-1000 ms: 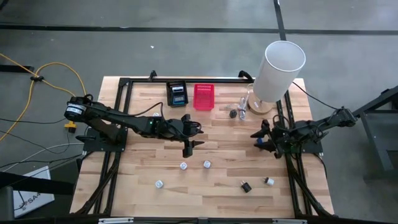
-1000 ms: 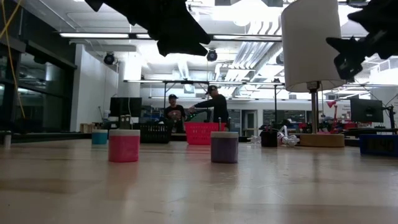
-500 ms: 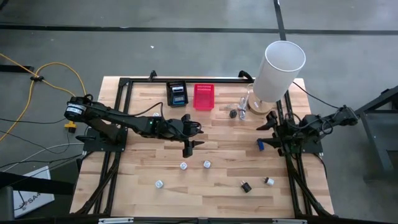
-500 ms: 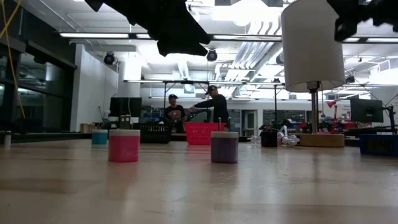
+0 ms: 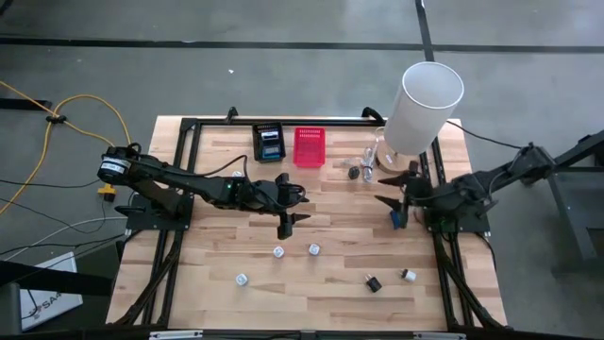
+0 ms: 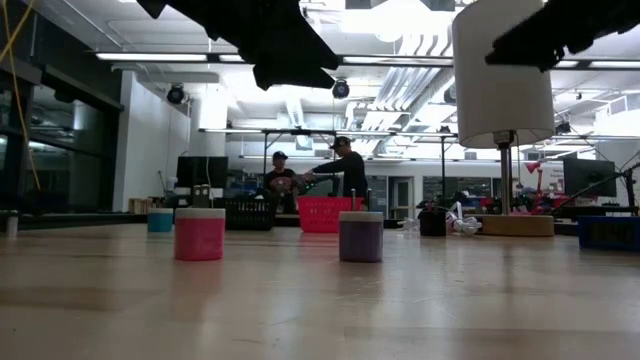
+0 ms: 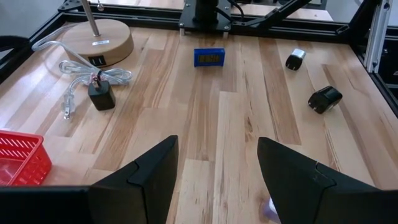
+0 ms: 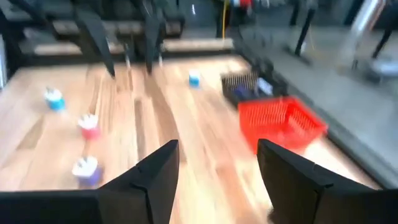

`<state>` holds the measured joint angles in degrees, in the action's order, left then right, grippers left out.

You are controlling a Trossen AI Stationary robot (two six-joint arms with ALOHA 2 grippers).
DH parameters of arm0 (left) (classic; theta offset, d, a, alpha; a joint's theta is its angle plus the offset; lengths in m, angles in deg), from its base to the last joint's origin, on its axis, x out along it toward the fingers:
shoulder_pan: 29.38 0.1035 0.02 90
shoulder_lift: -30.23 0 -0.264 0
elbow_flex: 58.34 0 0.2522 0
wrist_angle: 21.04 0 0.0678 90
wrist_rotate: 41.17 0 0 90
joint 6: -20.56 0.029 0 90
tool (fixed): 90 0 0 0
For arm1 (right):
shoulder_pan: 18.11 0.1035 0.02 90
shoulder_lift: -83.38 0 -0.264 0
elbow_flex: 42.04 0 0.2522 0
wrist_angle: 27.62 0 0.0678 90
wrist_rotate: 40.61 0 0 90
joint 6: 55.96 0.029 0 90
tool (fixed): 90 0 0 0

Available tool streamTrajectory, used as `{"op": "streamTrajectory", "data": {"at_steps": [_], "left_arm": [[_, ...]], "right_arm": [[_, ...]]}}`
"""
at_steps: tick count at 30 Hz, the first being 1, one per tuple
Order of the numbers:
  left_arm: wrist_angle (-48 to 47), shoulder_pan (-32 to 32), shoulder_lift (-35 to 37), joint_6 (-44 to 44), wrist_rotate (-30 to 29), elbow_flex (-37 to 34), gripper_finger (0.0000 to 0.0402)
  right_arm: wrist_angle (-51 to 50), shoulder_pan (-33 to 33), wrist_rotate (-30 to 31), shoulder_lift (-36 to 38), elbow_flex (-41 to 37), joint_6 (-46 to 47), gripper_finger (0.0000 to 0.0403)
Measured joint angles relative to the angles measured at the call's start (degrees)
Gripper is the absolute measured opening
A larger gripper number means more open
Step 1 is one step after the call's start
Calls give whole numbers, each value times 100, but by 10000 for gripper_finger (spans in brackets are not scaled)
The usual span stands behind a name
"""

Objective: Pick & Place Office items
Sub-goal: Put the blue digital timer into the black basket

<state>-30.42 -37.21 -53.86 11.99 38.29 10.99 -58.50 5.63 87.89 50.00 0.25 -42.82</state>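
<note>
Honestly you've barely started: office items (image 5: 313,249) are scattered loose across the desk (image 5: 217,255), and both hands, left hand (image 5: 287,218) and right hand (image 5: 394,191), hang released, grasping nothing.

A light wooden table (image 5: 217,250) is seen. Resting on it are a black basket (image 5: 268,142), a red basket (image 5: 309,147), a lamp base (image 7: 99,42), a blue piece (image 7: 209,57), and small scattered items (image 5: 278,252).
</note>
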Motion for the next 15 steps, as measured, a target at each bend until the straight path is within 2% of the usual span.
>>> {"op": "streamTrajectory", "data": {"at_steps": [5, 9, 15], "left_arm": [[-1, 0, 0, 0, 0, 0, 214], [0, 0, 0, 0, 0, 0, 214], [3, 0, 0, 2, 0, 0, 214]], "right_arm": [[-1025, 1, -288, -369, 546, 1087, 204], [-1606, 1, -421, -604, 936, 1518, 204], [-1957, 1, -392, -999, 1186, 1970, 204]]}}
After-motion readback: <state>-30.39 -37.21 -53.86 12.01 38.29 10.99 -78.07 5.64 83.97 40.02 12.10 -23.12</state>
